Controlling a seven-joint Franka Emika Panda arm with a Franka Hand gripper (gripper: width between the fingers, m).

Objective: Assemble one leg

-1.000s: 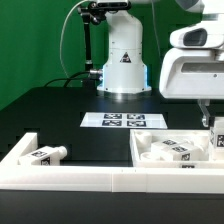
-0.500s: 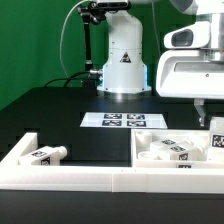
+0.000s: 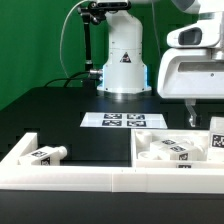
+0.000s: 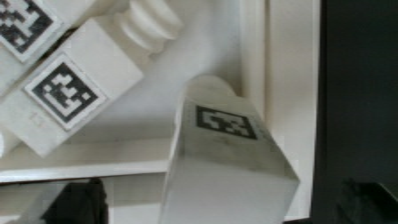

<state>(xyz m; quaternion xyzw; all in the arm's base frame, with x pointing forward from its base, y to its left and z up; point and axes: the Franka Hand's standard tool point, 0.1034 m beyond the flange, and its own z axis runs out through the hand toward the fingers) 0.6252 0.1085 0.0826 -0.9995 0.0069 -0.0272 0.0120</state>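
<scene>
In the exterior view my gripper (image 3: 205, 122) hangs over the right compartment of the white tray (image 3: 110, 178), at the view's right edge. One dark finger (image 3: 192, 117) shows, and a gap separates it from a tagged white leg (image 3: 217, 134) standing beside it. In the wrist view this leg (image 4: 228, 150) runs up between my two dark fingers (image 4: 71, 200), with space on the near side. The jaws stand open around it. More legs lie in the tray: several in the right compartment (image 3: 172, 151) and one in the left (image 3: 46, 154).
The marker board (image 3: 122, 121) lies on the black table behind the tray. The white robot base (image 3: 122, 60) stands at the back. In the wrist view, tagged white parts (image 4: 63, 90) lie close beside the leg, and the tray wall (image 4: 294, 60) runs along it.
The visible finger has shifted toward the exterior view's left, away from the leg. The leg stands about as high in the picture as before.
</scene>
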